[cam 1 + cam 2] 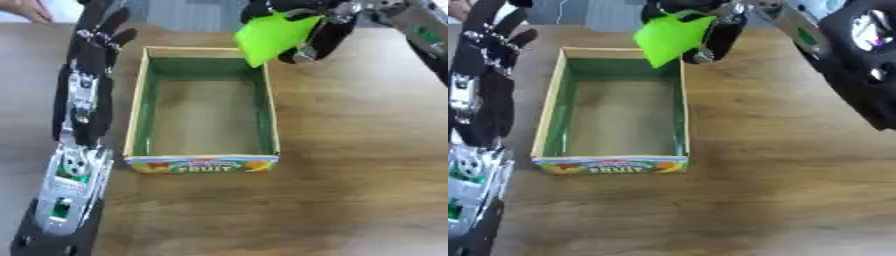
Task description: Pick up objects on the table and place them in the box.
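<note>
Right hand clutches the bright green object over the box at its one o'clock corner. Release here and it may clip the rim, tumbling outside. Left hand, fingers straight, idles at nine o'clock.

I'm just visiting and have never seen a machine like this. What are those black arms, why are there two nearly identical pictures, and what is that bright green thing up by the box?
Both pictures come from two side-by-side cameras in the robot's head, looking down at a wooden table, so they nearly match. The black and silver arms are the robot's own, steered by a person. Its right hand has its fingers curled round a bright green object, held above the far right corner of the box. I cannot tell what the object is. The box is open-topped cardboard, green inside, with FRUIT printed on its front. The left hand is held up open beside the box, holding nothing.
</note>
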`<state>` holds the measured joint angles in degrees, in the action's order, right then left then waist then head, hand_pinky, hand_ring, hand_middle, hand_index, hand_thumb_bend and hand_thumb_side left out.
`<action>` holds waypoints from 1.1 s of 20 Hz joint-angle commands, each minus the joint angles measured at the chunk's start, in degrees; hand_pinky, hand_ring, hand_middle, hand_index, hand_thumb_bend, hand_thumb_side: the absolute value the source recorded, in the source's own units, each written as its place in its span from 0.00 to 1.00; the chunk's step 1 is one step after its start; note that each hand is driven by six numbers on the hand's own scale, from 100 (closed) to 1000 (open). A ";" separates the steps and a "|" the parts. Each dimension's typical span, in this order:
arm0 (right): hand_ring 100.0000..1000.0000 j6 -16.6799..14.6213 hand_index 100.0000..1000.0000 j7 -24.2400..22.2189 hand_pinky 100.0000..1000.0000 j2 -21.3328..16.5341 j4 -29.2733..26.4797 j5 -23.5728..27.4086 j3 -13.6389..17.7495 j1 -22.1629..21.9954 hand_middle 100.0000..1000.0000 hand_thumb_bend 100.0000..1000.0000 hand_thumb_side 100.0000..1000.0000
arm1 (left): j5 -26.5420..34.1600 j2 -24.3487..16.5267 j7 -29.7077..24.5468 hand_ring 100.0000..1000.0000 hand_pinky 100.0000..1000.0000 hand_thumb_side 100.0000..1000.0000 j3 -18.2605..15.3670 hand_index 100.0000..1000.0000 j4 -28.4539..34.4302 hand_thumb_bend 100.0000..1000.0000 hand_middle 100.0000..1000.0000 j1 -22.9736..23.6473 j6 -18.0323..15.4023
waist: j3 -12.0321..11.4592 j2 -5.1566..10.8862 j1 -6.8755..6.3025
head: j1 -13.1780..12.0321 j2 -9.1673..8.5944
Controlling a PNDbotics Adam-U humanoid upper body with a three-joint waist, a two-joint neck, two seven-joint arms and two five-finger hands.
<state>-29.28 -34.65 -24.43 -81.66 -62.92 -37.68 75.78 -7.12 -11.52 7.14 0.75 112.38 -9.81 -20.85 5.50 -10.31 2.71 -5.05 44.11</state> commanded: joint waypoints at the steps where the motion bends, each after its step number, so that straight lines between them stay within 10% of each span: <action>1: 0.16 -16.31 0.30 -14.80 0.00 2.57 1.00 -1.25 1.51 1.25 0.23 0.20 0.42 | 0.44 -0.66 -0.44 0.93 0.84 1.00 0.38 1.00 0.76 0.00 0.96 -1.16 -0.05 | -0.57 0.98 -0.10 | 0.17 0.00; 15: 0.32 -14.51 0.38 -1.96 0.03 9.81 4.77 -8.53 2.32 1.29 0.34 0.01 0.65 | 1.50 -0.69 -1.57 0.93 0.84 1.00 1.13 1.00 0.61 0.00 0.96 -1.95 -0.08 | -2.52 0.99 0.24 | 0.60 0.00; 19: 0.59 -13.85 0.61 -1.92 0.38 9.72 6.74 -9.62 2.07 0.88 0.60 0.00 0.85 | 1.46 -0.66 -1.57 0.93 0.83 1.00 1.07 1.00 0.57 0.00 0.96 -1.87 -0.06 | -2.38 1.07 0.17 | 0.71 0.00; 20: 0.83 -13.96 0.83 -2.83 0.61 9.68 7.33 -9.77 1.95 0.77 0.84 0.00 0.93 | 1.44 -0.64 -1.55 0.93 0.83 1.00 1.04 1.00 0.56 0.00 0.96 -1.83 -0.06 | -2.32 1.09 0.14 | 0.72 0.00; 22: 0.99 -14.28 0.98 -5.65 0.81 9.72 8.48 -9.75 1.93 0.59 1.00 0.00 0.99 | 1.39 -0.61 -1.51 0.93 0.83 1.00 1.00 1.00 0.55 0.00 0.96 -1.76 -0.05 | -2.22 1.11 0.08 | 0.79 0.00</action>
<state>-34.12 -29.82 -14.21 -73.41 -72.39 -36.34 75.61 -5.96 -11.53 5.71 1.82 112.36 -11.10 -20.92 3.16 -10.31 3.16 -4.99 44.12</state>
